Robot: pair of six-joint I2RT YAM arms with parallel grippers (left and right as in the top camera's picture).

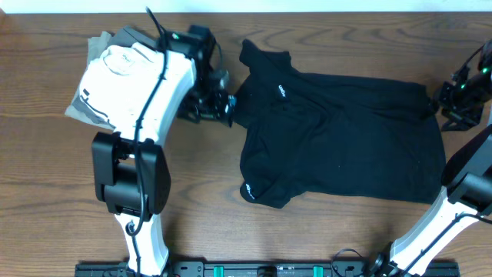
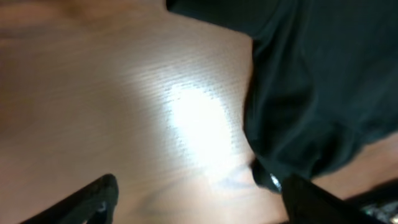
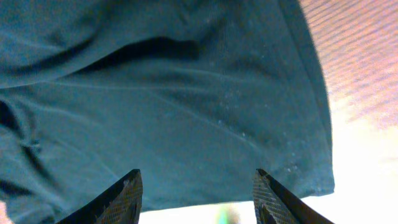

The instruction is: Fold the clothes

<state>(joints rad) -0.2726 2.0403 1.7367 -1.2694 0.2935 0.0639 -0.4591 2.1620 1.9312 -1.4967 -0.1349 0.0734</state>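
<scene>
Black collared shirt spread centre-right on brown wood-grain table, glare noted on the wood. Left gripper positioned beside collar end, fingers apart, nothing clamped. Right gripper positioned at opposite shirt edge, fingers apart. Folded white and grey garments stacked at the table's left.

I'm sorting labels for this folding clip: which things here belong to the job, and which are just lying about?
Belong to the job:
black shirt, spread on the table
left pincer, open beside its collar end
right pincer, open over its hem

Just lying about:
folded white garment
folded grey garments under it
</scene>
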